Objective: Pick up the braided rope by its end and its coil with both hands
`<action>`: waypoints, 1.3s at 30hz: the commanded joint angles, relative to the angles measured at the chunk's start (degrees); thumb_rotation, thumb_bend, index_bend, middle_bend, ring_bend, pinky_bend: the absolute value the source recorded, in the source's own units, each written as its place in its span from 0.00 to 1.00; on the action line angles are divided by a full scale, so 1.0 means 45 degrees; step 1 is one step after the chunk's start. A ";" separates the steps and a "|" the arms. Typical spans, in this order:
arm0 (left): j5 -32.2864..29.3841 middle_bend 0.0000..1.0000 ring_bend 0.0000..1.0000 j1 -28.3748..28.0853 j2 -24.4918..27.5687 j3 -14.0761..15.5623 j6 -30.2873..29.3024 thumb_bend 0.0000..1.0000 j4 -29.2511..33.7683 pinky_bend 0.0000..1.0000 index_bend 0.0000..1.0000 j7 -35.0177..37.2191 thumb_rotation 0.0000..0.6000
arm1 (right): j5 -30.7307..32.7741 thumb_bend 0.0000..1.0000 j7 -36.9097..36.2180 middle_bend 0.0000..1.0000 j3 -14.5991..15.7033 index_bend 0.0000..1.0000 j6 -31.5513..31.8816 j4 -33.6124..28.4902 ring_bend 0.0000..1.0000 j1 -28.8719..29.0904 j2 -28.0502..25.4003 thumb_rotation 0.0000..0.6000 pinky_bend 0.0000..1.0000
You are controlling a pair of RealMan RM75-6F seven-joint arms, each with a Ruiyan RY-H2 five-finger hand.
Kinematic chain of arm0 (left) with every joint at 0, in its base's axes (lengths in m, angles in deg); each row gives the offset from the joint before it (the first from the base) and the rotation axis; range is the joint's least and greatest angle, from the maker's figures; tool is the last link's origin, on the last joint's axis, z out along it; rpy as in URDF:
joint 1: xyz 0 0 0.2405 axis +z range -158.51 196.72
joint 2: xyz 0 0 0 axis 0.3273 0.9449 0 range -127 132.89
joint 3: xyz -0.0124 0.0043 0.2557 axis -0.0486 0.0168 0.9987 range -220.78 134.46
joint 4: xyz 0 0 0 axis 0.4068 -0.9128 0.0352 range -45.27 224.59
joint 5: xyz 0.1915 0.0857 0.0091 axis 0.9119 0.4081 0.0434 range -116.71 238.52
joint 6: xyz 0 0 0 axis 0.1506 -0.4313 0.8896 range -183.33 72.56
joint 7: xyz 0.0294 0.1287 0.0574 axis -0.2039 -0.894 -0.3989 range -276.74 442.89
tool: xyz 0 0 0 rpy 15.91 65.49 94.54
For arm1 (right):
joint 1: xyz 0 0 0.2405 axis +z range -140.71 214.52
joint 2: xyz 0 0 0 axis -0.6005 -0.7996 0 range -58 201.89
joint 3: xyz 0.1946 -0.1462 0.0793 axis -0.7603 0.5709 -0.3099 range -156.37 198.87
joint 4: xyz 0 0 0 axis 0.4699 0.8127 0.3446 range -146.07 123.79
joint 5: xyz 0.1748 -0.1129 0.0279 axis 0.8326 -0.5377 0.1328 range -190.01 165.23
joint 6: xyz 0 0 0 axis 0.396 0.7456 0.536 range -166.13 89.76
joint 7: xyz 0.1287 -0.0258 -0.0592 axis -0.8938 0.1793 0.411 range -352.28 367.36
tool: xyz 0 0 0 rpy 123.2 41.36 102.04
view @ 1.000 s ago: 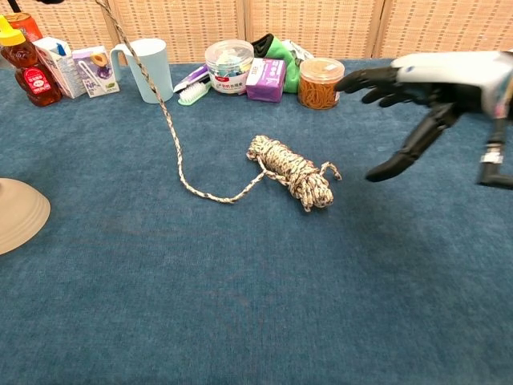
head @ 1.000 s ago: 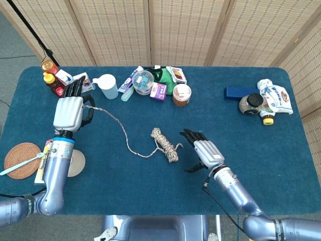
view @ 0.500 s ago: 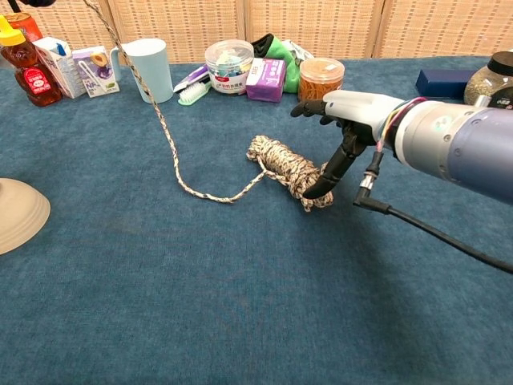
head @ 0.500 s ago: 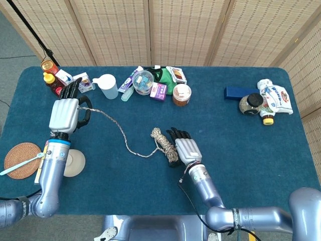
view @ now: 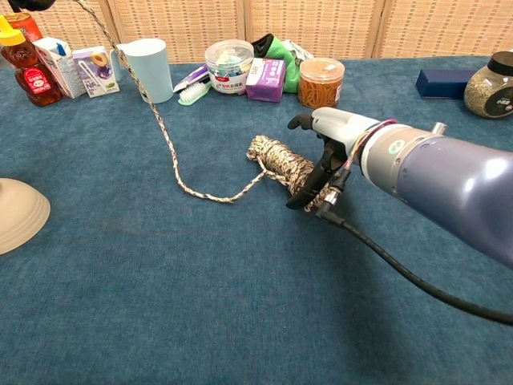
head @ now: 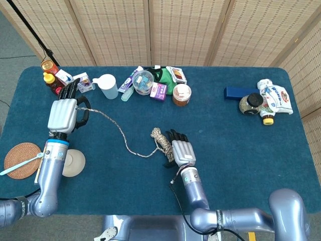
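Rope coil [head: 161, 141] under right hand [head: 180, 150]; its end in left hand [head: 63, 113].

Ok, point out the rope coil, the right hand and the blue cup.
rope coil [view: 272, 152], chest view, on its upper wraps
right hand [head: 181, 150], head view, on its back
blue cup [view: 150, 69], chest view, on its side wall

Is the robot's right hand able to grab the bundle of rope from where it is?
Probably yes. The right hand is already down over the near end of the rope bundle, fingers around it, and nothing lies in the way. Whether it grips yet is unclear.
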 commanded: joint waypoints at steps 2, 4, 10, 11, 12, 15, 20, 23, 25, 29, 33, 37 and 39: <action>0.0012 0.00 0.00 0.0016 0.0029 -0.0002 -0.0006 0.46 0.0009 0.07 0.55 0.0074 1.00 | 0.0041 0.00 0.0134 0.00 -0.0104 0.00 -0.0049 0.0333 0.00 0.0095 0.0274 1.00 0.00; 0.0042 0.00 0.00 0.0035 0.0079 -0.0012 -0.0020 0.46 0.0049 0.07 0.55 0.0131 1.00 | 0.0014 0.00 0.0156 0.00 -0.0140 0.00 -0.0126 0.0671 0.00 0.0137 0.0460 1.00 0.00; 0.0140 0.00 0.00 0.0093 0.0287 -0.0032 -0.0063 0.46 0.0192 0.07 0.55 0.0218 1.00 | -0.0731 0.00 -0.0023 0.01 -0.0005 0.07 0.0236 0.1958 0.00 0.0095 0.1217 1.00 0.00; 0.0145 0.00 0.00 0.0100 0.0312 -0.0032 -0.0060 0.46 0.0204 0.07 0.55 0.0230 1.00 | -0.0769 0.00 -0.0022 0.02 0.0023 0.10 0.0250 0.2101 0.00 0.0071 0.1293 1.00 0.00; 0.0154 0.00 0.00 0.0110 0.0349 -0.0037 -0.0063 0.46 0.0228 0.07 0.55 0.0252 1.00 | -0.0834 0.00 -0.0072 0.05 0.0023 0.12 0.0272 0.2303 0.00 0.0029 0.1407 1.00 0.02; 0.0159 0.00 0.00 0.0133 0.0424 -0.0042 -0.0065 0.46 0.0238 0.07 0.55 0.0295 1.00 | -0.1062 0.00 -0.0234 0.11 -0.0023 0.18 0.0365 0.2689 0.04 -0.0092 0.1668 1.00 0.09; 0.0055 0.00 0.00 0.0164 0.0521 -0.0064 0.0002 0.46 0.0184 0.07 0.55 0.0429 1.00 | -0.1311 0.00 -0.0026 0.15 -0.0067 0.24 0.0465 0.2920 0.08 -0.0252 0.1893 1.00 0.15; 0.0004 0.00 0.00 0.0166 0.0560 -0.0069 0.0044 0.46 0.0112 0.07 0.55 0.0472 1.00 | -0.1349 0.00 0.0040 0.19 -0.0169 0.27 0.0507 0.2890 0.13 -0.0346 0.1955 1.00 0.23; 0.0013 0.00 0.00 0.0173 0.0595 -0.0062 0.0053 0.46 0.0097 0.07 0.55 0.0494 1.00 | -0.1482 0.00 0.0111 0.21 -0.0172 0.29 0.0602 0.2880 0.17 -0.0417 0.1988 1.00 0.28; 0.0031 0.00 0.00 0.0181 0.0647 -0.0063 0.0065 0.46 0.0096 0.07 0.55 0.0556 1.00 | -0.1741 0.00 0.0245 0.26 -0.0114 0.32 0.0677 0.2938 0.23 -0.0564 0.2034 1.00 0.38; 0.0080 0.00 0.00 0.0187 0.0689 -0.0053 0.0051 0.46 0.0161 0.07 0.55 0.0591 1.00 | -0.1731 0.00 0.0358 0.32 -0.0131 0.37 0.0498 0.3053 0.28 -0.0702 0.2082 1.00 0.50; 0.0122 0.00 0.00 0.0208 0.0723 -0.0049 0.0020 0.46 0.0285 0.07 0.55 0.0655 1.00 | -0.2077 0.08 0.0322 0.39 -0.0105 0.44 0.0468 0.3183 0.34 -0.0823 0.2172 1.00 0.58; 0.0125 0.00 0.00 0.0220 0.0753 -0.0062 0.0012 0.46 0.0348 0.07 0.55 0.0704 1.00 | -0.2309 0.24 0.0282 0.43 -0.0085 0.47 0.0427 0.3250 0.37 -0.0879 0.2188 1.00 0.61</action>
